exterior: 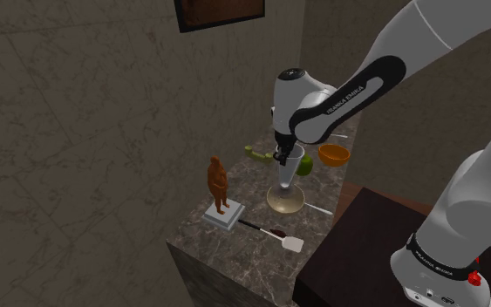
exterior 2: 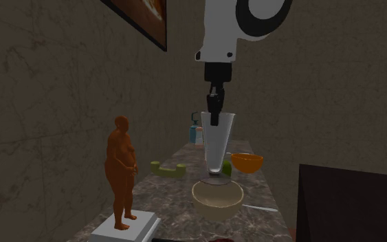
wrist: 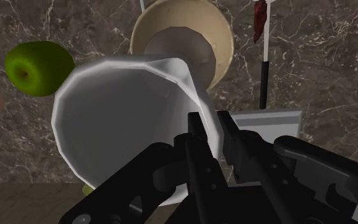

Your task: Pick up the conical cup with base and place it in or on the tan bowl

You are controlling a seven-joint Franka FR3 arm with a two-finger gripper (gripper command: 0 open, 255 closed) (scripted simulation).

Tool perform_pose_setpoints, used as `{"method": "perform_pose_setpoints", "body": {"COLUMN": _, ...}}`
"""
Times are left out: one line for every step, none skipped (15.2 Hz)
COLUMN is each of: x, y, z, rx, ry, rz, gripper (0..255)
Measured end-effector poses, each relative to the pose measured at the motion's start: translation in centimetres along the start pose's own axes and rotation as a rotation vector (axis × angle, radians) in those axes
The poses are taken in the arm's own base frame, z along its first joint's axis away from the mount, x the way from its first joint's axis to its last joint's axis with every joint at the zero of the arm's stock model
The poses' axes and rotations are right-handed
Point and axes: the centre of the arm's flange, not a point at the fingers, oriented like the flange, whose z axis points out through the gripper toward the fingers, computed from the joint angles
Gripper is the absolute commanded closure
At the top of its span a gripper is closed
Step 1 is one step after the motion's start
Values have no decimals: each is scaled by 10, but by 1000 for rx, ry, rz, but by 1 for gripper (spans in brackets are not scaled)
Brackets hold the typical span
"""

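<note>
The gripper (wrist: 211, 130) pinches the near wall of the pale conical cup (wrist: 120, 114) at its rim, one finger inside and one outside. The cup hangs upright, mouth up, and its round base covers much of the hollow of the tan bowl (wrist: 220, 38) beneath it. Whether base and bowl touch cannot be told. On the dark marble counter (wrist: 336, 57) a green apple (wrist: 36, 67) lies near the bowl, and a statue stands with its base partly behind the fingers. Farther off sits an orange bowl (exterior 2: 247, 162), its edge just behind the cup.
</note>
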Motion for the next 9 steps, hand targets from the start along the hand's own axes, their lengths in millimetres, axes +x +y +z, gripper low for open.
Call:
{"method": "perform_pose_setpoints", "body": {"x": -1, "y": 0, "z": 5, "rx": 0, "ry": 0, "rz": 0, "gripper": 255}}
{"method": "perform_pose_setpoints", "body": {"x": -1, "y": -1, "z": 10, "rx": 0, "ry": 0, "rz": 0, "gripper": 255}}
{"method": "perform_pose_setpoints", "body": {"x": -1, "y": -4, "z": 16, "rx": 0, "ry": 0, "rz": 0, "gripper": 255}}
{"method": "perform_pose_setpoints", "body": {"x": -1, "y": -4, "z": 20, "rx": 0, "ry": 0, "rz": 0, "gripper": 255}}
{"method": "perform_pose_setpoints", "body": {"x": -2, "y": -5, "z": 25, "rx": 0, "ry": 0, "rz": 0, "gripper": 255}}
{"method": "perform_pose_setpoints", "body": {"x": -2, "y": -5, "z": 27, "rx": 0, "ry": 0, "rz": 0, "gripper": 255}}
{"method": "perform_pose_setpoints", "body": {"x": -2, "y": -6, "z": 28, "rx": 0, "ry": 0, "rz": 0, "gripper": 255}}
{"method": "perform_pose_setpoints", "body": {"x": -2, "y": -6, "z": 29, "rx": 0, "ry": 0, "rz": 0, "gripper": 255}}
{"method": "perform_pose_setpoints", "body": {"x": -2, "y": -6, "z": 29, "rx": 0, "ry": 0, "rz": 0, "gripper": 255}}
